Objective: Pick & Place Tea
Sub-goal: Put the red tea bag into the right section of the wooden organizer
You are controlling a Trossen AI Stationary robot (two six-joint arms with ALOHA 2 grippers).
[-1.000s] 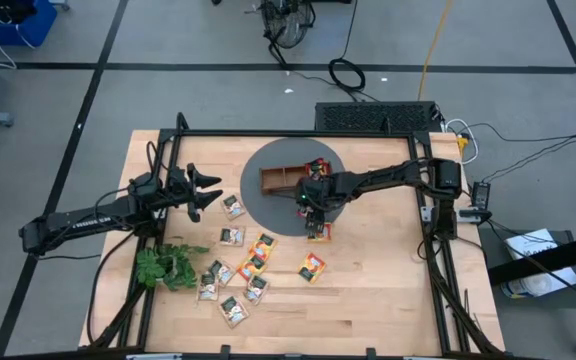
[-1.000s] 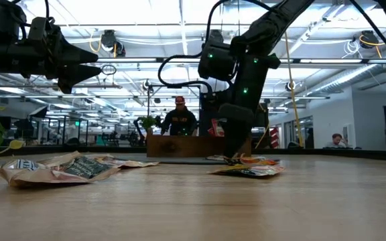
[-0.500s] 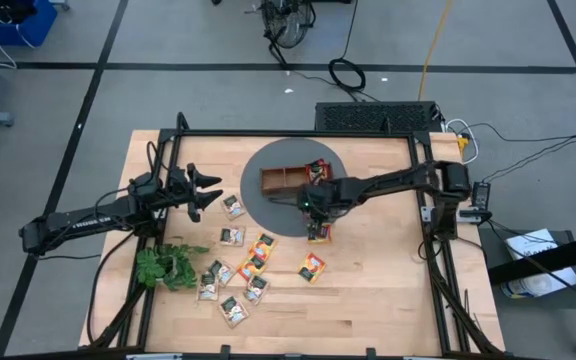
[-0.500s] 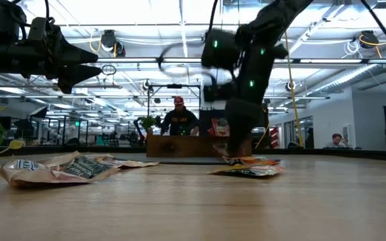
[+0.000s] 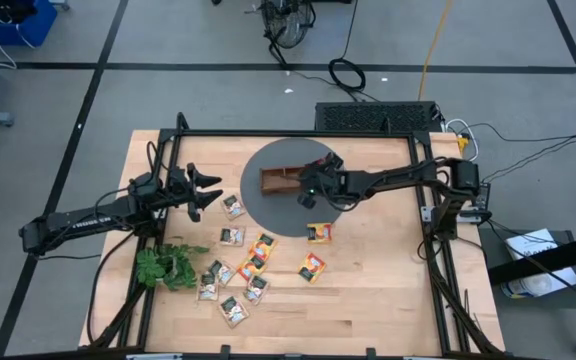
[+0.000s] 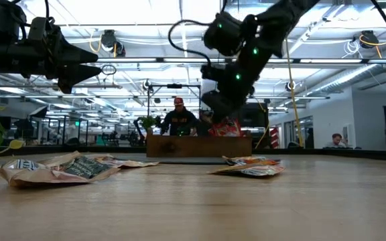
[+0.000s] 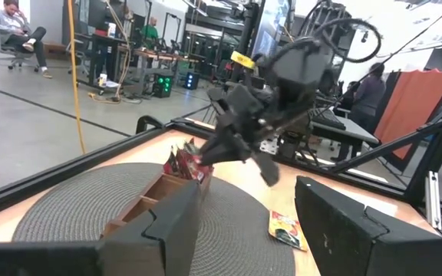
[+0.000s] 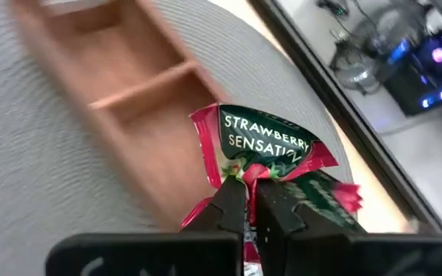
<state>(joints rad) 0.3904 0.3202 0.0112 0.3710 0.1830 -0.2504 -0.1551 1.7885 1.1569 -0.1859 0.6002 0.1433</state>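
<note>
Task was partly done, judging by the layout: the wooden tray (image 5: 286, 180) on the round grey mat (image 5: 268, 205) already had at least one red sachet standing in its end compartment nearest the right arm, while the other two compartments looked bare in the right wrist view. Plenty left: a loose cluster of tea sachets (image 5: 236, 268) lay on the table (image 5: 368, 300) between the mat and the plant sprig (image 5: 164, 266), plus two orange-yellow ones (image 5: 319, 233) lying apart on the right arm's side. Right gripper (image 8: 249, 201) was over the tray, fingers pressed together on a red strawberry sachet (image 8: 261, 149), pinching it at its lower edge; the sachet stuck out past the fingertips, crumpled, held clear above the tray and not touching it. Likely next step: release into a compartment. Left gripper (image 5: 208, 192) hung idle above the table's left part, fingers spread, holding nothing, well apart from any sachet.
</note>
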